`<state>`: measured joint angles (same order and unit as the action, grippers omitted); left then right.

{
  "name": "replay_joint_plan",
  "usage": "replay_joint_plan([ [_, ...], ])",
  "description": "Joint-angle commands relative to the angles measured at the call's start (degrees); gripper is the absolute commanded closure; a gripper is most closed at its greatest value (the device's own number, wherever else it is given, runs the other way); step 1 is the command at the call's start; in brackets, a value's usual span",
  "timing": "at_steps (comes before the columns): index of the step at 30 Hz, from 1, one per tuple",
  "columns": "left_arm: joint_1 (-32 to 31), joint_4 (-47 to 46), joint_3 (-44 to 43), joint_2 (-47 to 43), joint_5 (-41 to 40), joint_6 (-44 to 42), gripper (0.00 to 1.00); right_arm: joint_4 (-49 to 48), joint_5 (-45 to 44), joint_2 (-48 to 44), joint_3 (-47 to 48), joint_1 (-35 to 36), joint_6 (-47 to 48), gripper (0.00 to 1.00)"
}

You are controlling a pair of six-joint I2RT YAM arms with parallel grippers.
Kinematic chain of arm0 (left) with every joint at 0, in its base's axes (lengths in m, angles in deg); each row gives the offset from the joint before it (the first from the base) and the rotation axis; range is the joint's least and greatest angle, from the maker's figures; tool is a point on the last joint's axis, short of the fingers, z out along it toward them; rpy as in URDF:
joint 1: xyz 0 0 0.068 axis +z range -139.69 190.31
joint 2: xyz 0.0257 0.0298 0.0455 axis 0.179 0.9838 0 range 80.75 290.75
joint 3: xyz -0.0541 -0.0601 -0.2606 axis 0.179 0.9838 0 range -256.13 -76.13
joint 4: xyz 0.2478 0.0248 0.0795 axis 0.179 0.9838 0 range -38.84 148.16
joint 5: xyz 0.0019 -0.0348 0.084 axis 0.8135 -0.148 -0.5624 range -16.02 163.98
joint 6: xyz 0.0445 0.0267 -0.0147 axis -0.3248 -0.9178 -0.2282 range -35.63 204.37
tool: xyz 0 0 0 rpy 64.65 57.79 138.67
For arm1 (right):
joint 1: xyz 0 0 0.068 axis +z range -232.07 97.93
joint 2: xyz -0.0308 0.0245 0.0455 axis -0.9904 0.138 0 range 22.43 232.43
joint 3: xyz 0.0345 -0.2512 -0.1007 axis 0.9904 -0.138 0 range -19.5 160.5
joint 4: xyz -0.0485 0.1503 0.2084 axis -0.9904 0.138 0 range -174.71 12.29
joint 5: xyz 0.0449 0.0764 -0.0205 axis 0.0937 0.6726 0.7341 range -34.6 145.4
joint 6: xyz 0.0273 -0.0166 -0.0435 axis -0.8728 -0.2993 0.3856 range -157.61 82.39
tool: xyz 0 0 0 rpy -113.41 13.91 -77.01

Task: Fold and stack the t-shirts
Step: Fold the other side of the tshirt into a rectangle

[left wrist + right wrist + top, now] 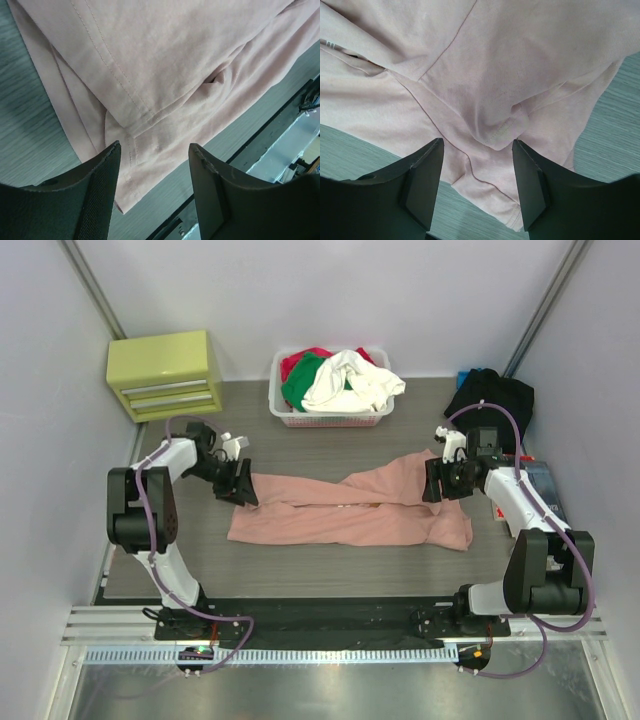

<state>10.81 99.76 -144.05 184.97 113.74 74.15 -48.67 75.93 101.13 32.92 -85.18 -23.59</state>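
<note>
The left arm (160, 480) and right arm (515, 495) bend low over the pink t-shirt (350, 512). The left fingers (100, 190) and right fingers (422, 175) are spread apart.

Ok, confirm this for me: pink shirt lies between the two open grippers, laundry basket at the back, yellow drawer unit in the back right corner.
Wrong corner: the top view shows the yellow drawer unit in the back left corner. The rest stands.

Left end effector (245, 485) and right end effector (433, 482) face inward, jaws parted.
</note>
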Motion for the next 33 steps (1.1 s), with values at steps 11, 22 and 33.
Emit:
replay_joint_plan([
  [11,0.04,-3.69,-2.39,3.97,-0.13,2.05,0.45,-1.4,-0.05,0.23,0.05,-0.14,0.92,0.37],
  [22,0.04,-2.54,-2.13,3.44,-0.66,0.81,1.0,-1.4,0.38,1.02,0.22,-0.14,1.1,0.37],
  [33,0.21,-2.46,-0.46,-0.51,-7.68,-1.91,1.0,-1.4,-0.14,1.28,0.13,-0.14,1.54,0.37],
])
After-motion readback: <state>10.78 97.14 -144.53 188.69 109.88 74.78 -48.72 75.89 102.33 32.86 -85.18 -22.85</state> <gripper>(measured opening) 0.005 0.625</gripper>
